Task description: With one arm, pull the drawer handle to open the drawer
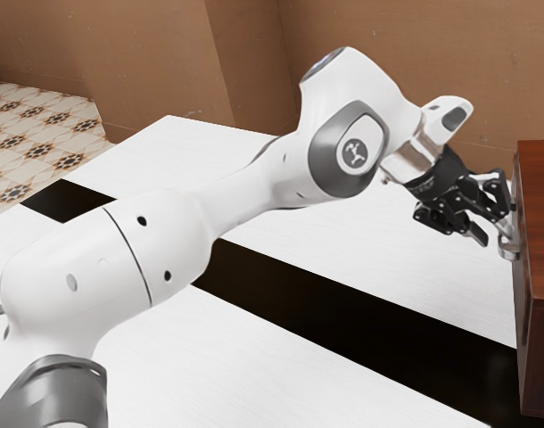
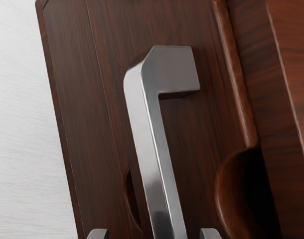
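Note:
A dark wooden drawer cabinet (image 1: pixel 538 294) stands at the exterior view's right edge. A silver bar handle (image 1: pixel 509 236) sticks out from its drawer front (image 2: pixel 92 124). My black gripper (image 1: pixel 496 212) is right at the handle and open, one finger on each side of the bar. In the wrist view the handle (image 2: pixel 152 149) runs up the middle of the drawer front. The two grey fingertips (image 2: pixel 97 233) straddle its near end with a gap on both sides. The drawer front looks flush with the cabinet.
The white tabletop (image 1: pixel 361 241) stretches under the arm, crossed by a wide black gap (image 1: pixel 343 312). Brown walls stand behind, and patterned floor tiles (image 1: pixel 40 134) lie at the exterior view's far left.

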